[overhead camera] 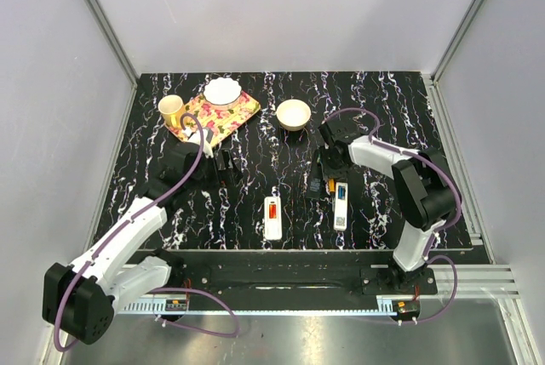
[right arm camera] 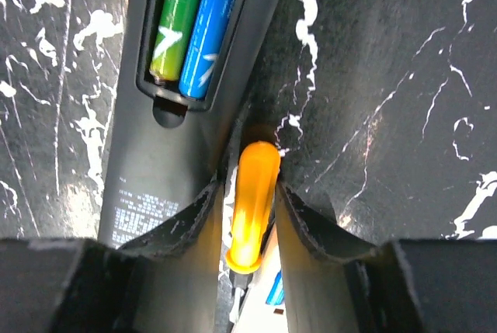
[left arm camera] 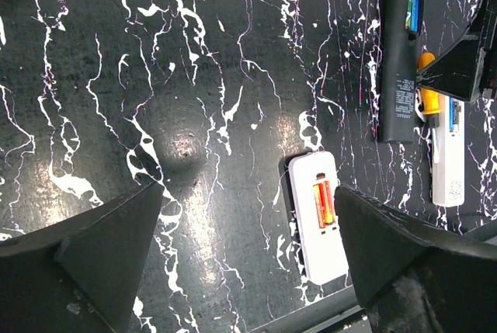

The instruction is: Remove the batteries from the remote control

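Note:
A black remote [right arm camera: 147,154] lies with its back open, showing a green and a blue battery [right arm camera: 190,22]. It also shows in the left wrist view [left arm camera: 398,69]. My right gripper [right arm camera: 250,185] is shut on an orange-handled tool [right arm camera: 255,201], right beside the black remote [overhead camera: 317,179]. A white remote [left arm camera: 318,224] holds red and orange batteries [left arm camera: 324,204]. It lies near the table's front edge. A second white remote [overhead camera: 341,205] shows a blue battery [overhead camera: 341,192]. My left gripper [left arm camera: 248,193] is open and empty, above bare table left of the first white remote.
A patterned tray [overhead camera: 243,114] at the back left carries a white plate [overhead camera: 222,90]. A yellow cup [overhead camera: 171,109] is beside it. A cream bowl [overhead camera: 294,114] stands at the back centre. The table's front edge [left arm camera: 326,313] runs just below the white remote.

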### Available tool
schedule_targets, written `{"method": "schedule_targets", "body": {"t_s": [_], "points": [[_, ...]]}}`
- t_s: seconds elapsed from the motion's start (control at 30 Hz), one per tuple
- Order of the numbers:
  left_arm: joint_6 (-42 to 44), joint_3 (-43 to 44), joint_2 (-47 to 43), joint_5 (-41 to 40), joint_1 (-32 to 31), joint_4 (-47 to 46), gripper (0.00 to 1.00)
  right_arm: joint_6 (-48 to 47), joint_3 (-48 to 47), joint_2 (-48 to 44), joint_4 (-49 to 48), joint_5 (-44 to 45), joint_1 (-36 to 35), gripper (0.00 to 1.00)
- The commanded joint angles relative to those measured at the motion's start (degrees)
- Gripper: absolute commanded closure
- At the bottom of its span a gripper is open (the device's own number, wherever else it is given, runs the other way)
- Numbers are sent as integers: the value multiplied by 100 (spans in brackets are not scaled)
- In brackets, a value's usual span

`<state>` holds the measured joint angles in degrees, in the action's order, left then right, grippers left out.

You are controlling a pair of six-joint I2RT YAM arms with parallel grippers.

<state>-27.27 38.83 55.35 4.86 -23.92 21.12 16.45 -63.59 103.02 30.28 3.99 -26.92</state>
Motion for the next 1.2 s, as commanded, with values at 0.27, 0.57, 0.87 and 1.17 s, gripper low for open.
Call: {"method": "schedule_targets", "body": {"t_s": [0.27, 0.57, 0.87, 1.17], "points": [[11, 143, -24, -161, -104, -65, 1, 245, -233, 359, 153, 296, -51, 94], [90, 195, -209, -83, -183, -21, 1, 236, -250, -343, -31, 15, -51, 100], [371, 669, -113, 129, -937, -213, 1, 736, 767, -2162, -1434, -863, -59, 100], [126, 889, 511, 787, -1895, -1759, 1, 2125, 2349, -4184, -3419, -1734, -42, 100]]}}
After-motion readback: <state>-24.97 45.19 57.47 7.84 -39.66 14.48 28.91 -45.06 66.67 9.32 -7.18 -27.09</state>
